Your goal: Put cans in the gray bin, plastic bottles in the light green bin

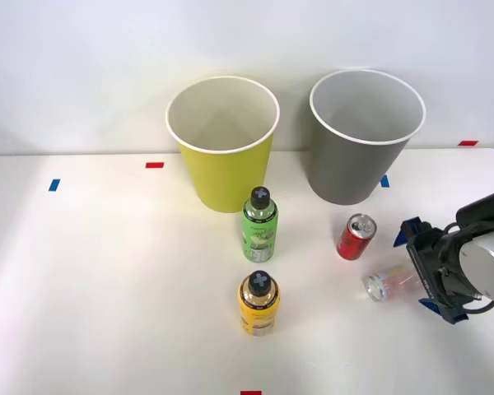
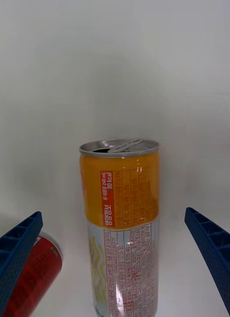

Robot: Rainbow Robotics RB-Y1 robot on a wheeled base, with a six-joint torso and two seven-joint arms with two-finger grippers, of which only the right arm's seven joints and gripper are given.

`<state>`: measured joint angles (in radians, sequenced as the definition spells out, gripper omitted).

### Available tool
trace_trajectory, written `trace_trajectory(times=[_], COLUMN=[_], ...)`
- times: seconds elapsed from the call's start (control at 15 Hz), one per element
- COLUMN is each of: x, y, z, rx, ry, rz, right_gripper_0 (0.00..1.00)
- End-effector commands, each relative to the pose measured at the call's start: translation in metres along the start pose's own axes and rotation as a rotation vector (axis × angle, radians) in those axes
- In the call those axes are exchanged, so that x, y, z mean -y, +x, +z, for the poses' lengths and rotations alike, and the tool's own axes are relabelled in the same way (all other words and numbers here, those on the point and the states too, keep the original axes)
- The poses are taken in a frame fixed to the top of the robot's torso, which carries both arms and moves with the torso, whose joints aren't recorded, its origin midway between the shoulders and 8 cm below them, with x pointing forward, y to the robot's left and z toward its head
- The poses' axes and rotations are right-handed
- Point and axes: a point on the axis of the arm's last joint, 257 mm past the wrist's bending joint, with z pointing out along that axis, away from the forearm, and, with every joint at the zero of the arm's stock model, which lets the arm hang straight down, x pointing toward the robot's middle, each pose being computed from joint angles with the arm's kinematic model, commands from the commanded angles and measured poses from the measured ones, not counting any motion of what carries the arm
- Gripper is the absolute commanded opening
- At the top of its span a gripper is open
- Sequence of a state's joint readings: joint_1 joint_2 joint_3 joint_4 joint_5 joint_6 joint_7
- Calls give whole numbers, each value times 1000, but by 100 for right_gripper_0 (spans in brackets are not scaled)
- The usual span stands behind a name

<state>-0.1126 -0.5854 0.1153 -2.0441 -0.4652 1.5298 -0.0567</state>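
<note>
We are lining up on the orange can [image 2: 119,228], which is lying on its side on the white table [image 1: 107,288] just in front of the right gripper [image 1: 418,267], silver top pointing toward it. In the wrist view the 2 blue fingers [image 2: 213,257] are standing spread wide, one on each side of the can, touching nothing — so the claw is open and empty.

The red can [image 1: 356,237] is standing upright just beside the orange one, toward the gray bin [image 1: 365,136]. The green bottle [image 1: 260,224] and yellow bottle [image 1: 258,303] are standing in the middle of the table, with the light green bin [image 1: 224,140] behind them. Both bins are looking empty as far as we can see inside — we are judging 0 of 4 items sorted.

Step in hand: approach to the first can. Next move, as we are reading it: advance until the can body sits between the fingers, close, lift, carry to the gray bin. Risk: the can rolling, or nudging the red can.
</note>
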Motion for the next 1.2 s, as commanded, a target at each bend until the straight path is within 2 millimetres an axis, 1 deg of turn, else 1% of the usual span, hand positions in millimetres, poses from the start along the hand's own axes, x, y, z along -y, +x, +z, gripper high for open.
trace_trajectory(times=[0.07, 0.2, 0.4, 0.67, 0.73, 0.8, 0.87, 1.2], x=[-1, 0, 4, 5, 5, 5, 5, 1], y=[-5, -7, -3, -3, -3, -3, -4, -5], z=[5, 10, 25, 27, 27, 27, 27, 21], rx=[5, 0, 17, 18, 18, 18, 22, 42], ry=[11, 24, 34, 38, 39, 39, 40, 24], rz=[-22, -31, -73, -100, -107, -116, -127, -186], right_gripper_0=[100, 100, 100, 100, 70, 12, 0, 0])
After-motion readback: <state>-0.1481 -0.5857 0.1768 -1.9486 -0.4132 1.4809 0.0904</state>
